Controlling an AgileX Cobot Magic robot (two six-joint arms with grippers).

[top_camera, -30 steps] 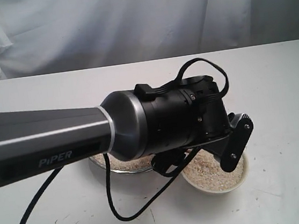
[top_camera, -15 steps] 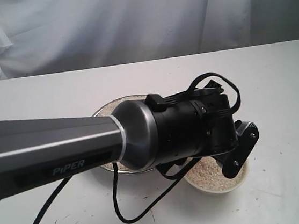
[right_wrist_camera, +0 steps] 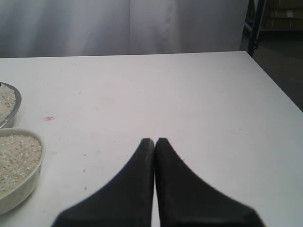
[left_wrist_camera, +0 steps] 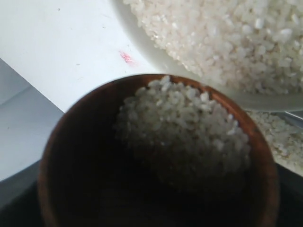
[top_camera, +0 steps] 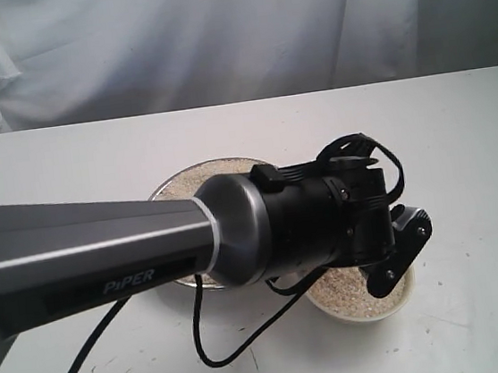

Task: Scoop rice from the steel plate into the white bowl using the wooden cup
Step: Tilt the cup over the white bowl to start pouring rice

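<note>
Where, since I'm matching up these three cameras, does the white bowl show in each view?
Exterior view: white bowl lower right of centre, partly hidden by the left arm.
Left wrist view: across the picture's top and right, just beyond the wooden cup.
Right wrist view: lower left corner, cut by the edge.
Shared landmark: the steel plate beside the bowl, in all three views.

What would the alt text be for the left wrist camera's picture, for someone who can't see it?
Close-up looking into a reddish-brown wooden cup holding rice, the grains banked toward the side nearest a white bowl that is already full of rice. A white table lies behind.
</note>
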